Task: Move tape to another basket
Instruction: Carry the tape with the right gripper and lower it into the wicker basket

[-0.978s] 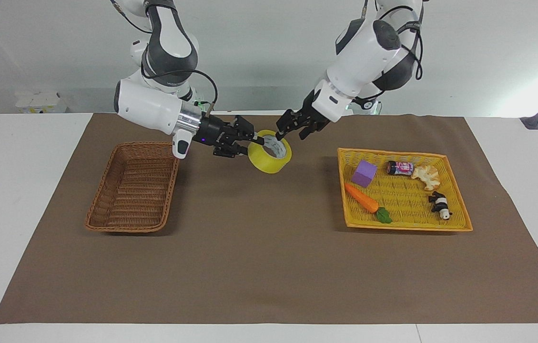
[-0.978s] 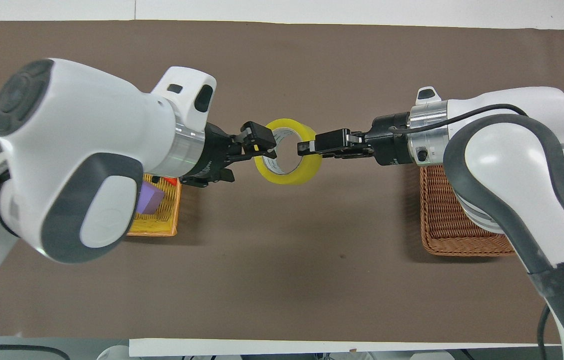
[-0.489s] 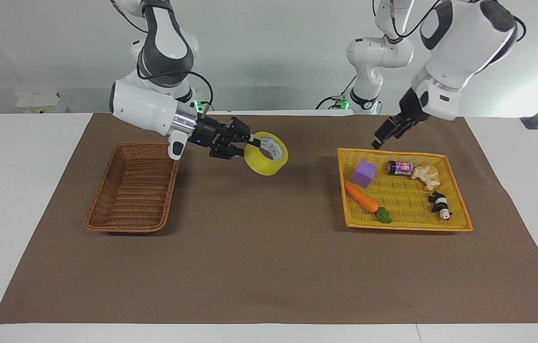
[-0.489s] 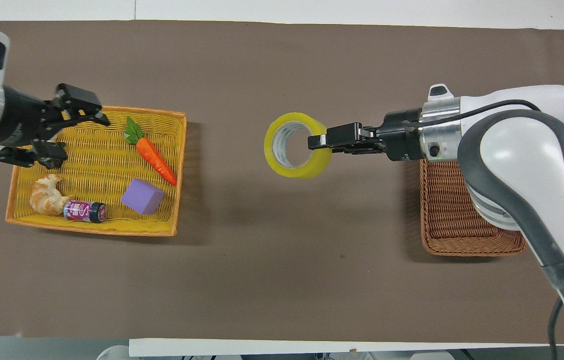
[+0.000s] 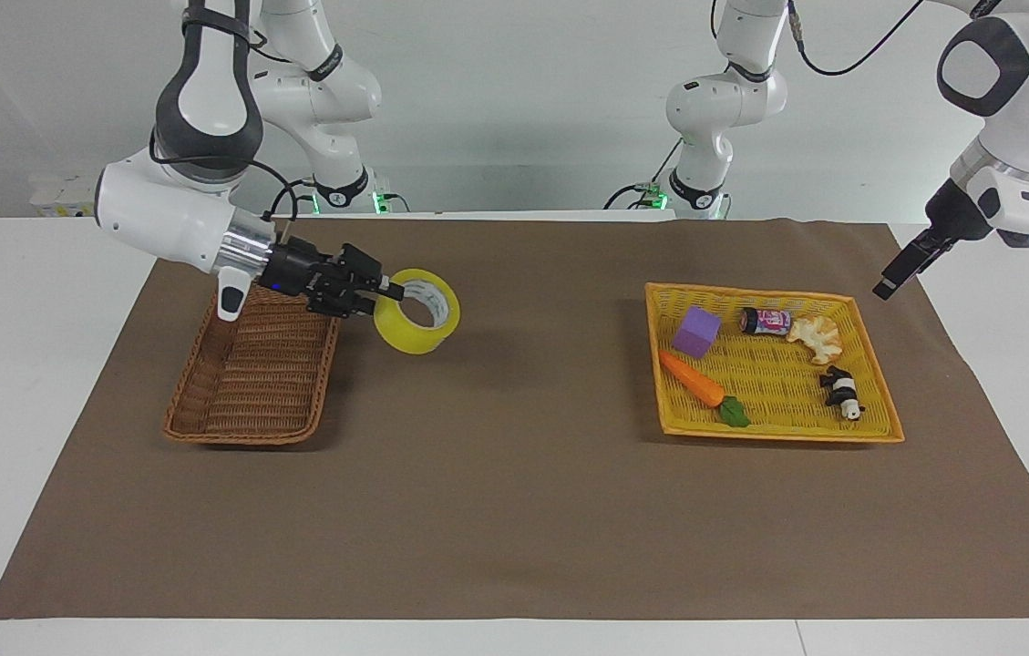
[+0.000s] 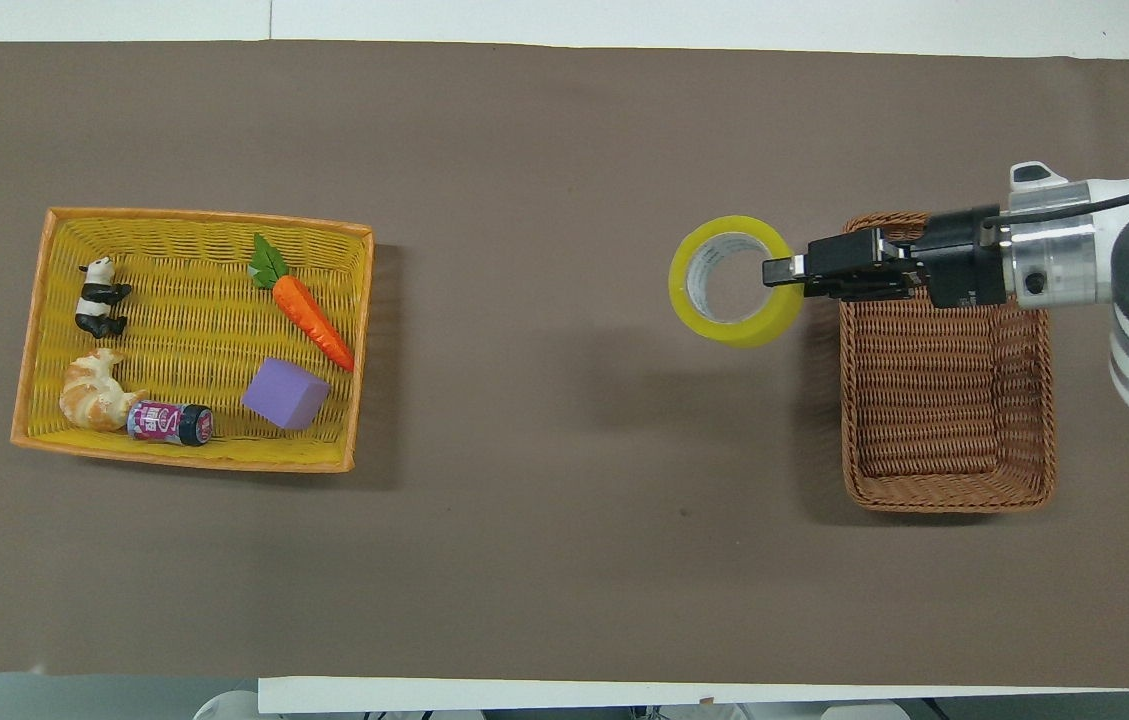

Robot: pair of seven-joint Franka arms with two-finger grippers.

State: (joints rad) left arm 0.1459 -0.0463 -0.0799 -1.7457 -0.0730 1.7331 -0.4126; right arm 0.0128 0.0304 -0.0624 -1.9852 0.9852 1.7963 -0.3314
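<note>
Comparing with half a second earlier, the right gripper (image 5: 394, 292) has carried the tape (image 5: 418, 311) from the middle of the mat toward the right arm's end of the table; the roll now hangs in the air just beside the brown basket (image 5: 252, 364), not yet over it. Its fingers are clenched on the roll's wall, one fingertip inside the white core. The left gripper (image 5: 884, 290) has withdrawn from above the yellow basket (image 5: 869, 369) and now hovers over the mat's edge at the left arm's end, fingers released and holding nothing. The yellow basket's contents are unmoved: purple block (image 5: 695, 331), carrot (image 5: 702, 388), small can (image 5: 766, 321), croissant (image 5: 816, 335), panda figure (image 5: 841, 392). A brown mat (image 5: 514, 510) covers a white table (image 5: 22, 364). Pale wall at the robots' end, with both arm bases standing in front of it
</note>
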